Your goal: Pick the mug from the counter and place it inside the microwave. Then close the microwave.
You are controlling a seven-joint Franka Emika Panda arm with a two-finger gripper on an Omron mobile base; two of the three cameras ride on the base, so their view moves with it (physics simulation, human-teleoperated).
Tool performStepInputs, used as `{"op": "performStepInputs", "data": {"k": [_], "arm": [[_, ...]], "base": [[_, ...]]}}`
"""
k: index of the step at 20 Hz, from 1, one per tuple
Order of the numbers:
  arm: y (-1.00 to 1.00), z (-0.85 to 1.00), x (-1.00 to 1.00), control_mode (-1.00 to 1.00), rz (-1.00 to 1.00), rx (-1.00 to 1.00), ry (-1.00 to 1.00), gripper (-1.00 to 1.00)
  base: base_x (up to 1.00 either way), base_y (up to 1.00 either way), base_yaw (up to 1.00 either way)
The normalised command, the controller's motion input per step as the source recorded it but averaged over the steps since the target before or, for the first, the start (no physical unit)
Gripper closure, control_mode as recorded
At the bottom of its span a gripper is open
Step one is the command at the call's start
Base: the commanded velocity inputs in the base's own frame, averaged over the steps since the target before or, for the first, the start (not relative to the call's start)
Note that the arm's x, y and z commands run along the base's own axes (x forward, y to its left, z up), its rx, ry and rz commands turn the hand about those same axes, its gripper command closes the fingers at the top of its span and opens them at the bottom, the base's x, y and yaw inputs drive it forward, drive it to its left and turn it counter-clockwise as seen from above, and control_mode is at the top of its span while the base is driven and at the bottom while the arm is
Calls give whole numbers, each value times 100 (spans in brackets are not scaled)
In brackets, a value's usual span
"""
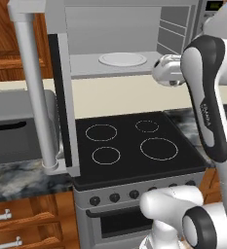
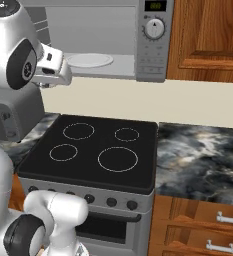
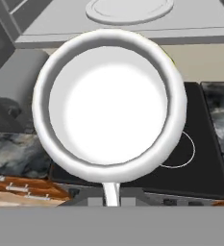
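Looking down into the white mug (image 3: 111, 103), jaws clamped on it, while the right base view shows the microwave (image 2: 152, 42) knob.

light: even, bright | shadows: faint | focus: soft, rendered

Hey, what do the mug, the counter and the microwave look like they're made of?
The mug: looks like glazed white ceramic, smooth with a soft sheen on the rim, though plastic can't be ruled out. The counter: polished dark stone, likely marble or granite, from its pale swirling veins. The microwave: brushed silver-grey metal or painted casing, flat and matte, with a white plate inside.
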Motion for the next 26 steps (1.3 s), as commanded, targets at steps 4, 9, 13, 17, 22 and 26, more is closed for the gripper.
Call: {"op": "performStepInputs", "data": {"k": [4,9,13,17,22,26], "arm": [[11,0,90,-100,0,0,-5,100],[25,8,59,-100,-1,0,-3,100],[26,0,38,-100,-7,0,0,100],[7,-6,42,-100,-10,0,0,100],[0,-12,68,-100,-4,0,0,100],[-2,-1,60,-100,0,0,0,100]], "base": [[0,0,0],[0,0,0],[0,0,0],[0,0,0],[0,0,0],[0,0,0]]}}
